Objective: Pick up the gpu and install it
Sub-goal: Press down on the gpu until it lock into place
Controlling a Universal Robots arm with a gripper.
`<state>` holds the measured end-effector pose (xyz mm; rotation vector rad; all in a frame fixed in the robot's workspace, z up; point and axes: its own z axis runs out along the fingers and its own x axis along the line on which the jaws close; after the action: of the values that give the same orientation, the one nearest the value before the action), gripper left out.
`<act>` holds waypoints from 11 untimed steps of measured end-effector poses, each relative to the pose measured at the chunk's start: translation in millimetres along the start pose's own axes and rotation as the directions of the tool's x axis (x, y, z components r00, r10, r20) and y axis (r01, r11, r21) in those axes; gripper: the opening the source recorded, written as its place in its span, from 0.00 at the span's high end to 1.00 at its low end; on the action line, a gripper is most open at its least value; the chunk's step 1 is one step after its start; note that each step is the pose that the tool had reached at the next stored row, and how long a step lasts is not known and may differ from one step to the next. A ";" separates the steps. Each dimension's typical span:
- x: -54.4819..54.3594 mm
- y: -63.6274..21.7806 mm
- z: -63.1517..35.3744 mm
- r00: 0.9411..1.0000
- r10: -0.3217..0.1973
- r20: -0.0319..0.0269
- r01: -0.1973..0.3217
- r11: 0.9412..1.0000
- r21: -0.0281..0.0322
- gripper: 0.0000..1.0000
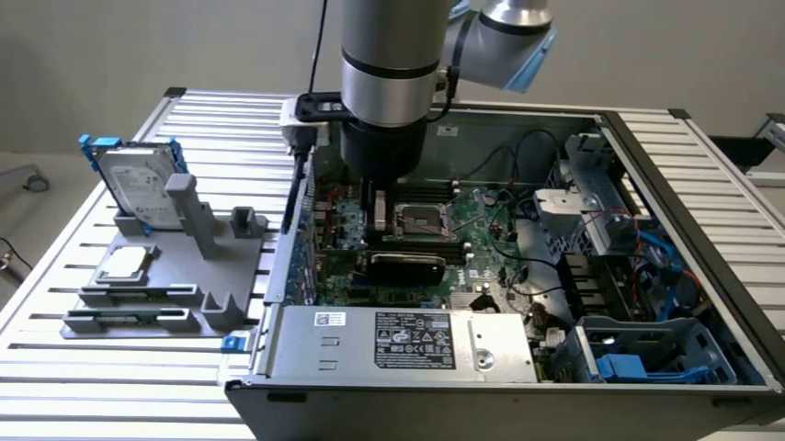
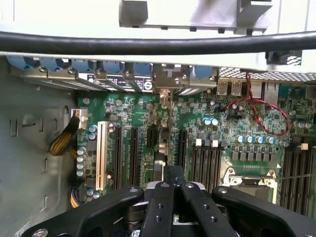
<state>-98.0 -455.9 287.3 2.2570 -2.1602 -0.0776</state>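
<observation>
The arm (image 1: 386,64) hides the gripper in the exterior view; the gpu (image 2: 165,133) shows edge-on — faces unseen; sticker (image 1: 411,338) print too small.

- This is a robotics lab or test workshop set up for computer assembly.
- An open desktop computer case (image 1: 516,276) lies on a workbench of ribbed aluminium profiles (image 1: 73,367), its motherboard (image 2: 207,133) bare to view.
- A grey fixture (image 1: 160,276) at the exterior view's left holds spare parts upright, among them a hard drive in a blue frame (image 1: 135,184).
- An industrial robot arm (image 1: 390,64) reaches down into the case.
- Plain pale walls stand behind.
</observation>
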 end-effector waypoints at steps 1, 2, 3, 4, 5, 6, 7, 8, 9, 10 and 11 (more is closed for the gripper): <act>-0.1 2.9 0.1 1.000 0.000 0.000 0.000 1.000 0.000 0.89; -0.2 5.9 0.2 1.000 0.000 -0.001 0.000 1.000 0.000 0.89; -0.3 9.0 0.3 1.000 0.000 -0.002 0.000 1.000 -0.001 0.89; -0.4 11.9 0.5 1.000 0.000 -0.002 0.000 1.000 -0.001 0.89; -0.4 14.7 0.7 1.000 0.000 -0.003 0.000 1.000 -0.001 0.89; -0.3 17.2 0.7 1.000 0.000 -0.004 0.000 1.000 -0.001 0.89; -0.3 19.7 0.8 1.000 0.000 -0.005 0.000 1.000 -0.001 0.89; -0.1 21.8 0.9 1.000 0.000 -0.007 0.000 1.000 -0.001 0.89; 0.2 23.3 0.9 1.000 0.000 -0.008 0.000 1.000 -0.001 0.89; 0.6 24.7 1.0 1.000 0.000 -0.008 0.000 1.000 -0.002 0.89; 1.2 25.7 0.9 1.000 0.000 -0.008 0.000 1.000 -0.004 0.89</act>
<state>-123.7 -458.2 287.5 2.2511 -2.1549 -0.0731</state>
